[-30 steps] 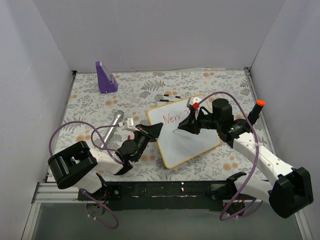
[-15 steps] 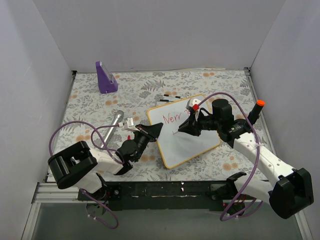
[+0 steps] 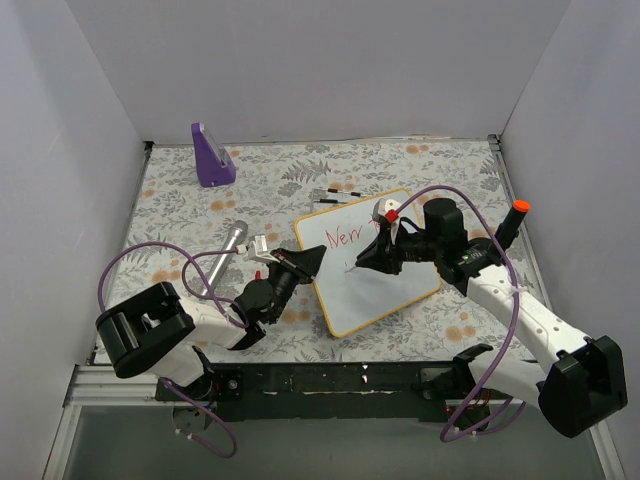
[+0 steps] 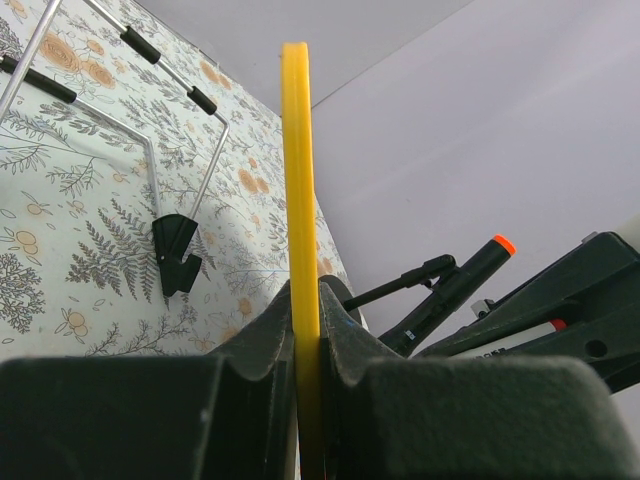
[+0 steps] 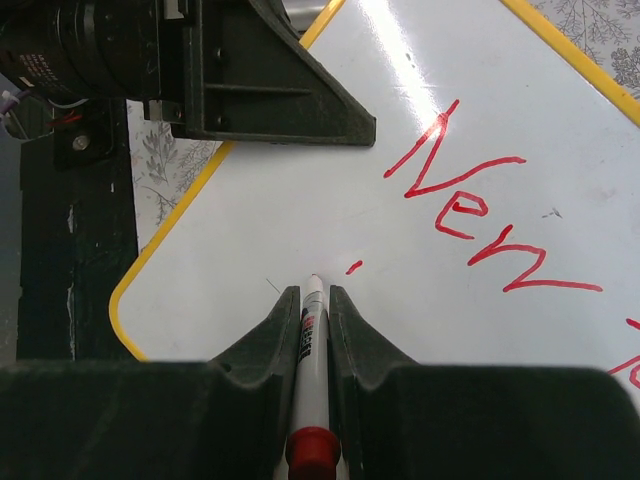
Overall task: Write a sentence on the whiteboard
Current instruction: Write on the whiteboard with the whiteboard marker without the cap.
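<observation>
Both grippers are clamped: left gripper [image 4: 305, 298] on the whiteboard [image 3: 375, 290] by its yellow frame, right gripper [image 5: 313, 298] on the marker [image 5: 311, 345]. The board looks stiff, light and slick; its rim seems the safest hold.

Right wrist: sentence [image 5: 462, 212] cut off at right edge. Left wrist: whiteboard [image 4: 297, 180] edge-on, face hidden.

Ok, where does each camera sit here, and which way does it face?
Top external: above and behind the robot, looking down on the table; left hand and right hand at the whiteboard.
Left wrist: looks along its fingers, shut on the whiteboard's yellow frame; right arm beyond.
Right wrist: looks down its fingers at the marker tip and the red writing.
Shared: top and right wrist views both show the left hand on the whiteboard's edge.
</observation>
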Robot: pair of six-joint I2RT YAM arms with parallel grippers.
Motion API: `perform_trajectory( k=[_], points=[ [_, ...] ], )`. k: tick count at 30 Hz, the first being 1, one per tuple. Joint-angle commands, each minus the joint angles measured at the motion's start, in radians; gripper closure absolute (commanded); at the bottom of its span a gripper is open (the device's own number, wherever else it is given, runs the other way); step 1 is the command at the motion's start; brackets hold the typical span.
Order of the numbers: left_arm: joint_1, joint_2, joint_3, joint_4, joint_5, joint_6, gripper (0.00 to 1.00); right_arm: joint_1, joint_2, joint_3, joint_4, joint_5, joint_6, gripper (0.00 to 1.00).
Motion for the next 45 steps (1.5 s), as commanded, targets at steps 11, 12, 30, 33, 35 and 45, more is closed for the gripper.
perform_trajectory(
  k=[11, 12, 30, 33, 35, 45],
  points=[
    [-0.005, -0.023, 0.015, 0.157, 0.006, -0.004, 1.0, 0.005, 0.022, -0.005, 0.047, 0.024, -0.002, 0.99],
    [-0.005, -0.021, 0.013, 0.157, 0.006, -0.005, 1.0, 0.005, 0.022, -0.005, 0.048, 0.026, -0.002, 0.99],
    [-0.003, -0.031, 0.006, 0.159, 0.0, -0.001, 1.0, -0.021, 0.011, 0.011, 0.021, 0.107, -0.01, 0.99],
    [-0.005, -0.031, 0.006, 0.157, 0.0, 0.001, 1.0, -0.024, 0.011, 0.015, 0.013, 0.106, -0.014, 0.99],
    [-0.005, -0.031, 0.007, 0.157, 0.002, 0.002, 1.0, -0.024, 0.009, 0.02, 0.002, 0.107, -0.019, 0.99],
    [-0.003, -0.023, 0.01, 0.159, 0.002, 0.005, 1.0, -0.024, 0.014, 0.034, -0.085, 0.014, -0.089, 0.99]
  ],
)
